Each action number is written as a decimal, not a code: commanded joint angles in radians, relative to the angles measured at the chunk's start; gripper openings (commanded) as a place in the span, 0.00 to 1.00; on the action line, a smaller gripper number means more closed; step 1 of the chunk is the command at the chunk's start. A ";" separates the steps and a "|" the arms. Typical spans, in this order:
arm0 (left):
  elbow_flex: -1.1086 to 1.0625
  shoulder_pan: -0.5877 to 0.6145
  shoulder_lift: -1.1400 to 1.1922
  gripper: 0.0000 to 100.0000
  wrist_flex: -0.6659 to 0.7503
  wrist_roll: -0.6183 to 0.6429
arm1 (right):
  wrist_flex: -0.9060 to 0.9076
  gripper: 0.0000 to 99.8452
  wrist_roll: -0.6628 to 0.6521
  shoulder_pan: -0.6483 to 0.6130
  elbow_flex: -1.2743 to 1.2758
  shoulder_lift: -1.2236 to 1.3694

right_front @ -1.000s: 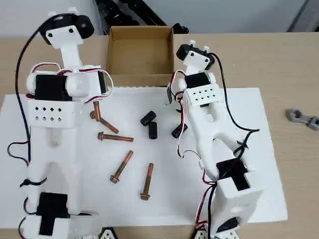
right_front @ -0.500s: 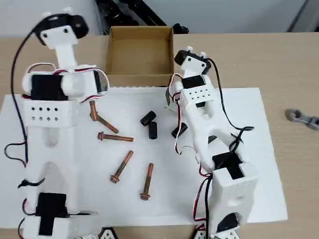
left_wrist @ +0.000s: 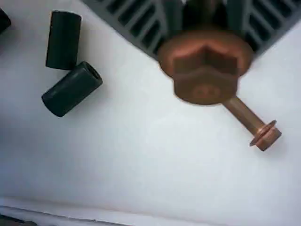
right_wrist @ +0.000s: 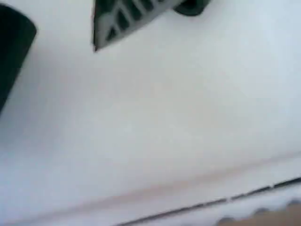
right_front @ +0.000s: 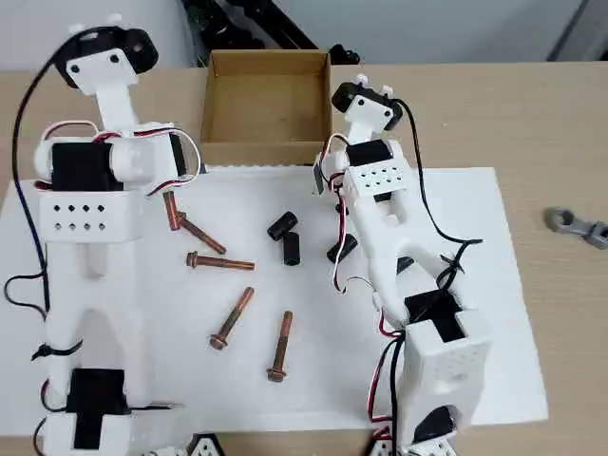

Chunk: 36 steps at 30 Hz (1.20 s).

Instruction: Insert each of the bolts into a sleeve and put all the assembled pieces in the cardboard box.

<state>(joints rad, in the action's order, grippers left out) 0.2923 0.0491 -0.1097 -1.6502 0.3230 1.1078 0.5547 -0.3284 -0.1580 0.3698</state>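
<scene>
The left gripper point(left_wrist: 204, 23) was closed tight on a copper-coloured metal bolt with a hexagonal head point(left_wrist: 205, 70), at upper left in the high view, over the white sheet point(right_front: 313, 385), near the brown cardboard box point(right_front: 269, 150).

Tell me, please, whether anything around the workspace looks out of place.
A small metal tool lies on the bare table, off the white mat and well apart from the task's parts. Otherwise nothing stands out: bolts and sleeves lie loose on the mat, and the left hand holds one bolt.
</scene>
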 commanded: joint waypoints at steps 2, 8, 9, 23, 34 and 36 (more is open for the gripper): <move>0.004 -0.002 -0.057 0.01 0.011 -0.003 | -0.015 0.17 0.009 0.018 -0.048 0.021; 0.004 -0.002 -0.057 0.01 0.011 -0.003 | -0.015 0.16 0.009 0.042 -0.048 0.102; 0.004 -0.002 -0.057 0.01 0.011 -0.003 | -0.015 0.17 0.009 0.042 -0.048 0.107; 0.004 0.000 -0.060 0.01 0.011 -0.003 | -0.054 0.17 0.009 0.045 -0.048 0.116; 0.004 0.000 -0.061 0.01 0.003 -0.005 | -0.048 0.07 0.008 0.045 -0.048 0.116; 0.004 0.000 -0.061 0.01 -0.002 -0.005 | -0.048 0.01 0.008 0.045 -0.046 0.116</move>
<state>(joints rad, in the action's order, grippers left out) 0.2923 0.0491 -0.1097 -1.6502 0.3230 1.0833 0.5577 -0.2869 -0.1580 0.4895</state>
